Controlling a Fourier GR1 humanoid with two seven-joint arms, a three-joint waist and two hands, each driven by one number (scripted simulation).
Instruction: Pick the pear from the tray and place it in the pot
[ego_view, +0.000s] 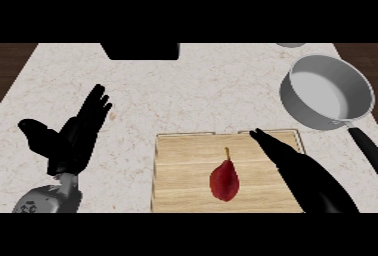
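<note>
A dark red pear (224, 182) with a thin stem lies on the wooden tray (181, 165) in the lower middle of the head view. My right hand (295, 165) stretches over the tray's right side with straight fingers, just right of the pear and apart from it. The grey pot (325, 95) with a black handle (363, 145) stands on the counter at the upper right, beyond the tray's far right corner. My left hand (74, 137) rests open at the left, fingers up, well away from the tray.
A black object (140, 51) sits at the counter's far edge, left of centre. A small grey item (291, 45) shows at the far right edge. Dark wood borders the marble counter (199, 90) at both far corners.
</note>
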